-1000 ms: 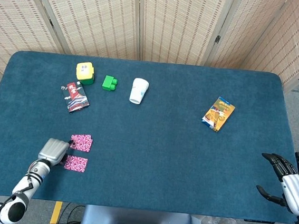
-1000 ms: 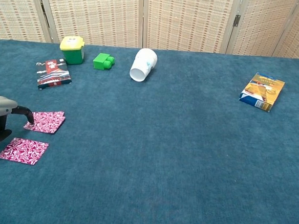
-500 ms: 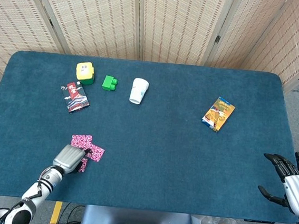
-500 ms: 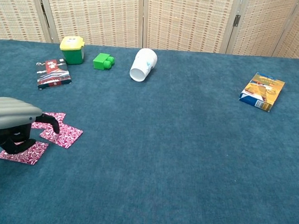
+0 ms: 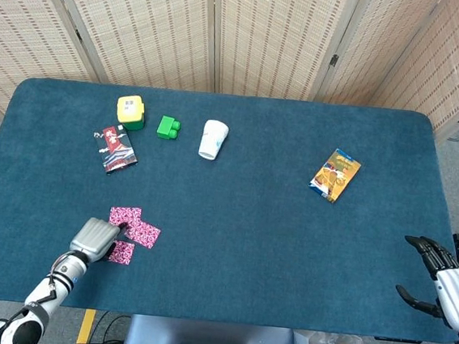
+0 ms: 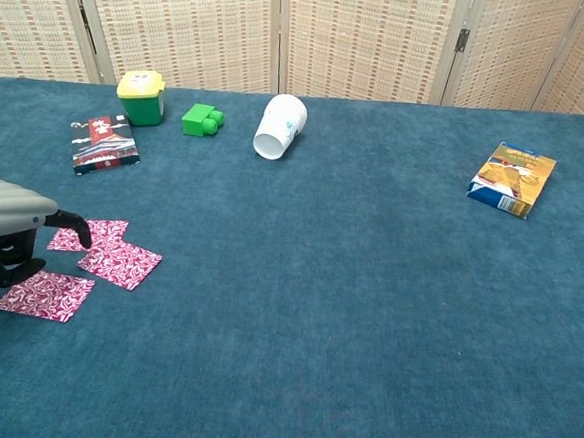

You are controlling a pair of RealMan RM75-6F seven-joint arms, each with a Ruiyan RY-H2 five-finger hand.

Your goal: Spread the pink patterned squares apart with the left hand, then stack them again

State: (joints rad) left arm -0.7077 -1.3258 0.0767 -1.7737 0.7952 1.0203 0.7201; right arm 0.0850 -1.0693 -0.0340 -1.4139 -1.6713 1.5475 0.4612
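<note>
While the left hand [image 6: 10, 234] is hovering low at the near left of the table [image 6: 365, 314], its dark fingers [image 6: 71, 227] are curling down with nothing gripped, one tip touching the pink patterned squares [image 6: 119, 261]. Three are lying fanned: one beyond the fingertips, one just right, one beneath the palm. The right hand [image 5: 446, 284] is sitting off the table's edge, fingers loosely apart, holding nothing.

Robot hand [image 6: 5, 234] partly off-frame
</note>
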